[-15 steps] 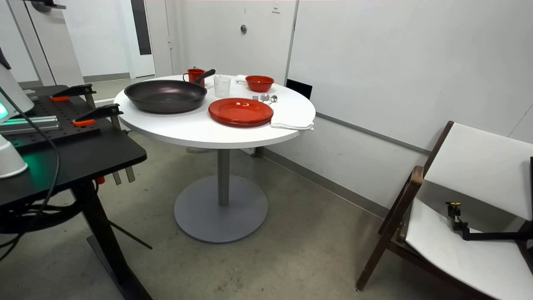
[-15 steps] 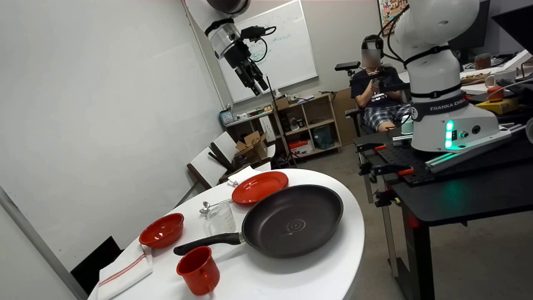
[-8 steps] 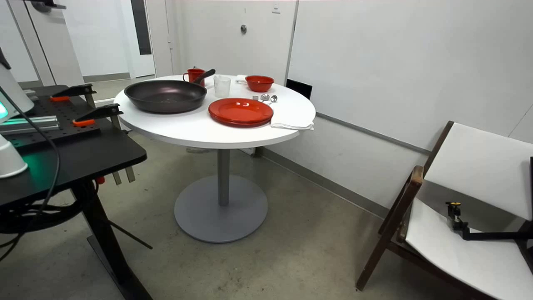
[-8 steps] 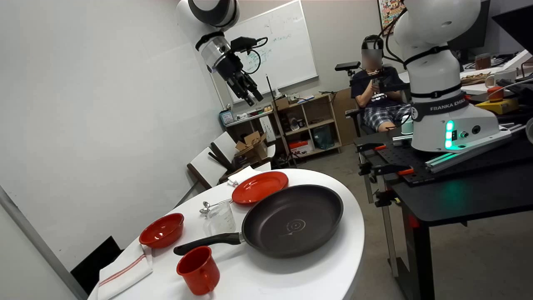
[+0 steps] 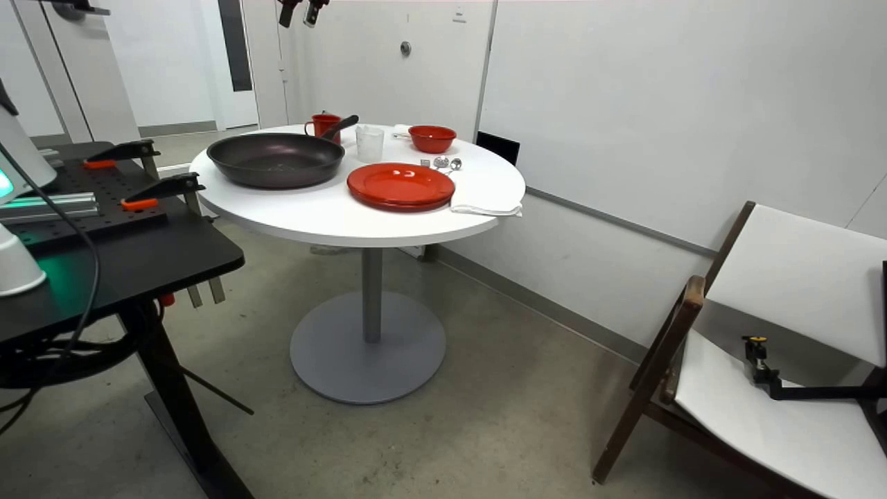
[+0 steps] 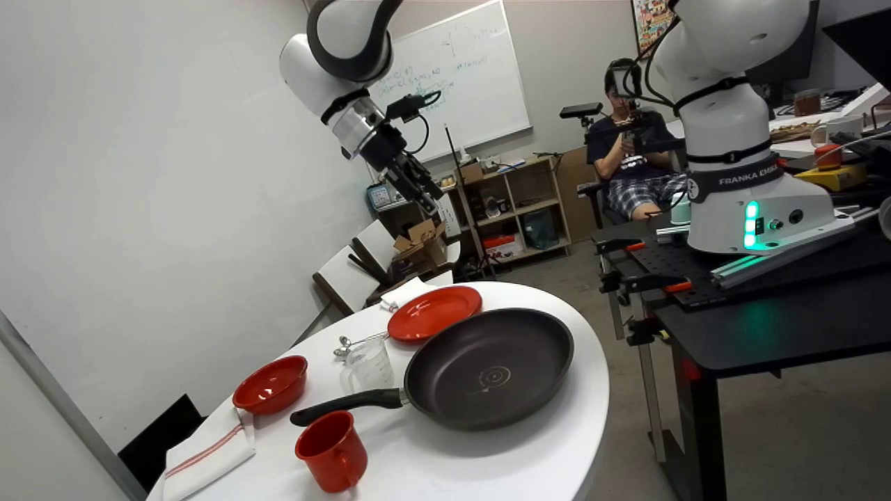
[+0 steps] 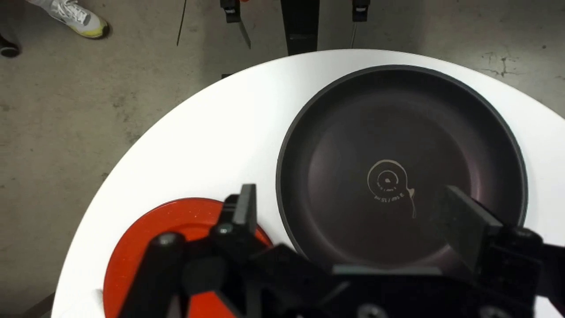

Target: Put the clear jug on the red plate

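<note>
Wrist view now: tool (image 7: 353, 203) wide, unladen, over pan (image 7: 397, 145) near edge of bench (image 7: 216, 145); jug (image 6: 372, 367), in an exterior view, lies lower, farther in!

Clear jug (image 5: 369, 145) stands upright — near the glossy red plate (image 5: 400, 183).

White, rounded arm (image 6: 720, 122), black straps (image 6: 729, 158) and cables (image 6: 427, 129), "FRANKA" lettering (image 6: 740, 179), green lights (image 6: 750, 225), silver wrist (image 6: 358, 125), black gripper (image 6: 433, 199)
</note>
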Motion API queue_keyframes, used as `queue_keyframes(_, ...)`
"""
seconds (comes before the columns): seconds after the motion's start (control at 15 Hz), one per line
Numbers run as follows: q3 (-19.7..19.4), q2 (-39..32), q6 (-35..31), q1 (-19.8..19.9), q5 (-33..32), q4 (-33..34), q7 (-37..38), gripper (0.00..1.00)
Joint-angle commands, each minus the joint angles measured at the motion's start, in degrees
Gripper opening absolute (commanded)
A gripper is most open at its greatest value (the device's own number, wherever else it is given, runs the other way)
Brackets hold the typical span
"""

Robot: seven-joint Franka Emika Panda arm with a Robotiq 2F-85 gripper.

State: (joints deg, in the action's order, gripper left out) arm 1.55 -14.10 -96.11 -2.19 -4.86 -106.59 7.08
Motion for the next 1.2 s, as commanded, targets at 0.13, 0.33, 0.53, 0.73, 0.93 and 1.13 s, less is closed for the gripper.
queue_keyframes(0.13, -0.3, -7.2, -7.08, -1.22, -3.36, 2.36, 0.25, 1.0)
queue_keyframes(0.33, -0.27, -11.29, -10.51, -1.88, -3.65, 4.31, 0.89, 1.0)
queue_keyframes(0.53, -0.75, -16.17, -13.27, -2.82, -4.58, 8.07, 1.65, 1.0)
queue_keyframes(0.73, -1.9, -20.68, -13.21, -3.72, -6.53, 13.04, 2.47, 1.0)
queue_keyframes(0.93, -3.38, -25.39, -11.88, -4.75, -8.94, 18.87, 3.64, 1.0)
queue_keyframes(1.13, -4.83, -29.65, -10.28, -5.87, -11.4, 24.46, 4.84, 1.0)
